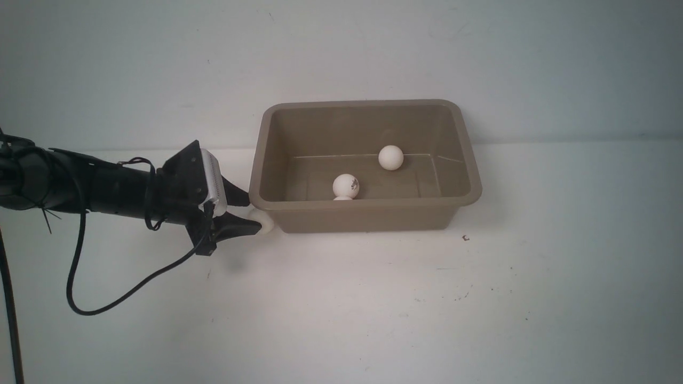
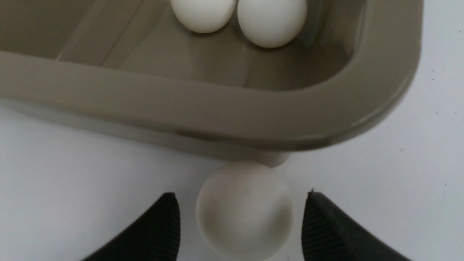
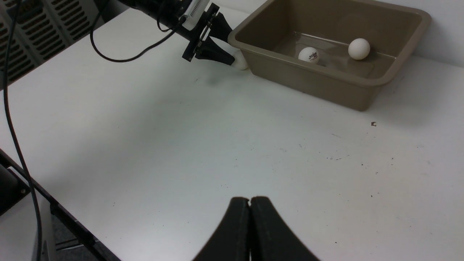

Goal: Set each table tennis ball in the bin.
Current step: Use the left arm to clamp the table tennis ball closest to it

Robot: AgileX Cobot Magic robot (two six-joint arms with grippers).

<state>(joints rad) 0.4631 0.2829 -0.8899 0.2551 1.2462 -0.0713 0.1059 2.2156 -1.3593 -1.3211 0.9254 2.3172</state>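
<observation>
on to the last loose ball (image 2: 244, 212), by the look of it: low beside the bin (image 1: 368, 216) on the worktop (image 1: 373, 298), between spread left fingers (image 2: 159, 224). next, close evenly, then lift clear of the overhanging rim. right fingers (image 3: 250, 224) pressed together. inside the bin, three balls, one mostly hidden behind the near rim in the front view.

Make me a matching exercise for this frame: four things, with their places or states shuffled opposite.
1. Bin
2. Ball outside the bin
3. Left gripper
4. Right gripper

A. jaws shut
B. between the left jaws, at the bin's left end
C. taupe-brown, with white balls inside
D. jaws open, one on each side of a ball

Pairs: 1-C, 2-B, 3-D, 4-A
</observation>
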